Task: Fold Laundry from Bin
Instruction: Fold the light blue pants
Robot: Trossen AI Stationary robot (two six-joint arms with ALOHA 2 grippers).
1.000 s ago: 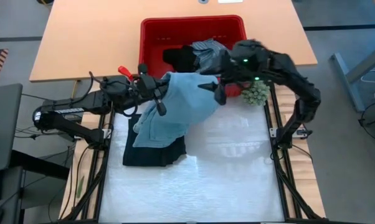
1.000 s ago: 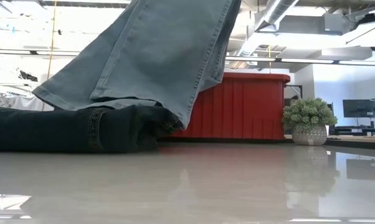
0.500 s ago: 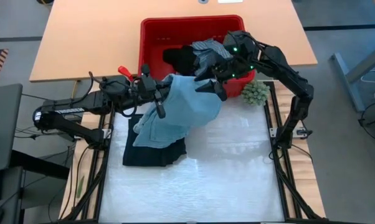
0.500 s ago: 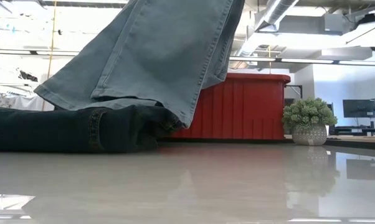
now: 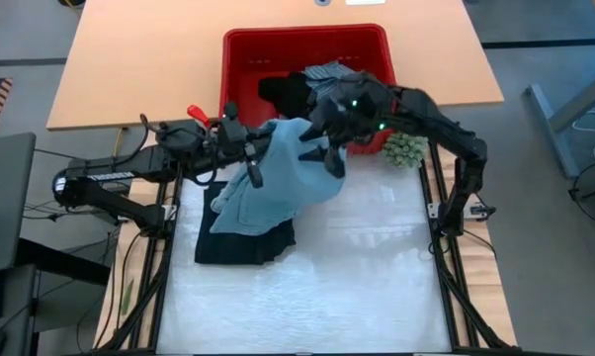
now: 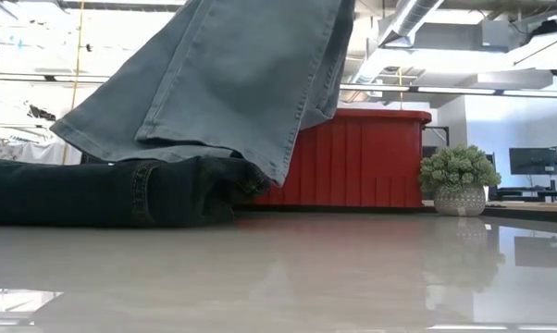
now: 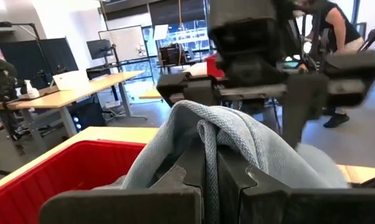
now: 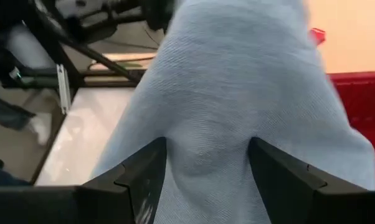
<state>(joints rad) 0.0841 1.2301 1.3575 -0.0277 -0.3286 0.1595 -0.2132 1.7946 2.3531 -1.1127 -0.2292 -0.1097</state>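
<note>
- Near the bench's front, the white mat (image 5: 307, 287) lies bare, ready for spreading a garment.
- A dark piece (image 5: 243, 242) sits folded on the mat; the jeans (image 5: 283, 178) hang above it, lower end draped on it.
- The left gripper (image 5: 250, 158) has its jaws clamped on a jeans edge, holding it aloft.
- The right gripper (image 5: 329, 148) reaches in with jaws spread wide around the denim, nothing gripped yet.
- The step looks like picking a second corner; next, the right jaws should close, then both arms pull apart.
- Farthest, the bin (image 5: 240, 59) holds a striped shirt (image 5: 322, 77) and a black piece (image 5: 283, 91).
</note>
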